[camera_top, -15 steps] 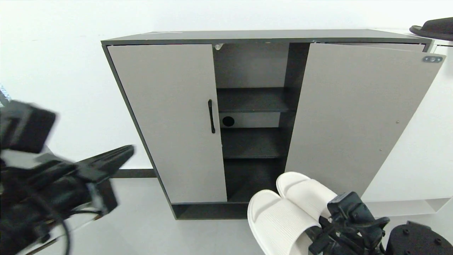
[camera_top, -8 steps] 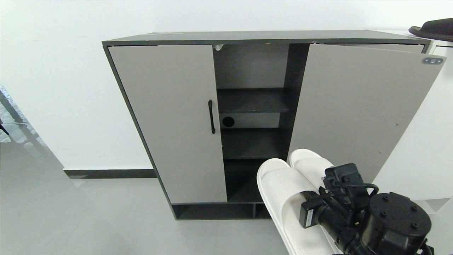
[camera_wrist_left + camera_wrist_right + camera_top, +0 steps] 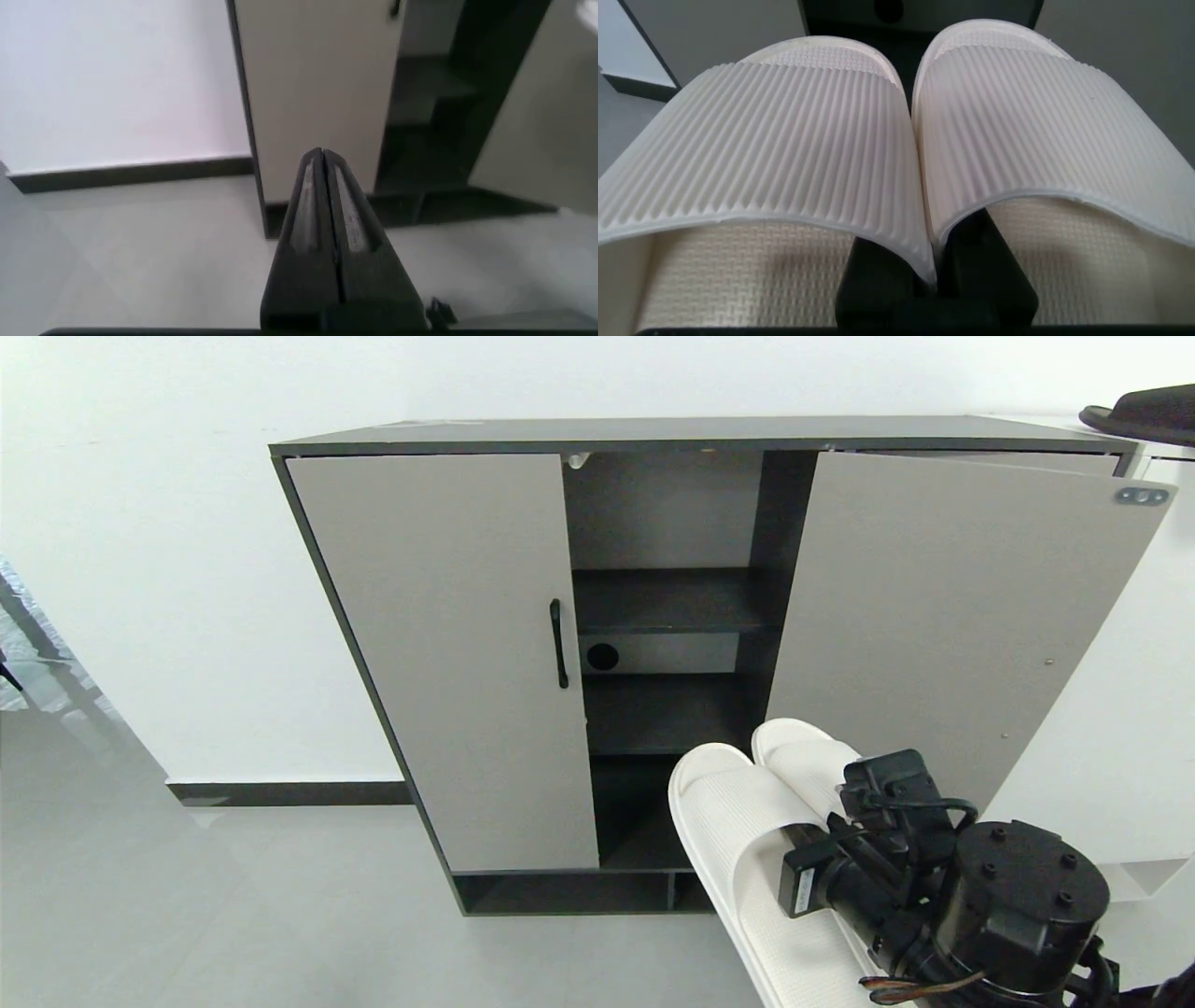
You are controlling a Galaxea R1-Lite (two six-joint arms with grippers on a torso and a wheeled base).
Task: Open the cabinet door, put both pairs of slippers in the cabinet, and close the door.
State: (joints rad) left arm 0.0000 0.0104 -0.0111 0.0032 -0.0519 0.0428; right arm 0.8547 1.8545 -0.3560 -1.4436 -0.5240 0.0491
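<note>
The right gripper (image 3: 936,280) is clamped on the pair of white slippers (image 3: 747,821), pinching their two adjoining inner walls together. The slippers lie side by side, toes pointing at the cabinet (image 3: 653,429), in front of the gap below the middle shelf (image 3: 663,714) and not yet inside. The left gripper (image 3: 322,224) has its fingers pressed together on nothing and hangs over the floor in front of the closed left door (image 3: 448,653).

Likely faults:
- The grip holds only the inner walls. The outer edges are free, so a knock could splay the pair or pull one slipper out.
- The toes could strike the front edge of a shelf if the approach height is off.
- The right slipper runs close to the open right door (image 3: 934,635). Contact there could swing the door or twist the pair.

Clearances: the opening lies between the left door's handle (image 3: 557,642) edge and the open right door. The two slippers together take up much of that width, so side margin looks slim. The bottom compartment (image 3: 644,821) appears the tallest and offers the most room. The floor in front is bare.
</note>
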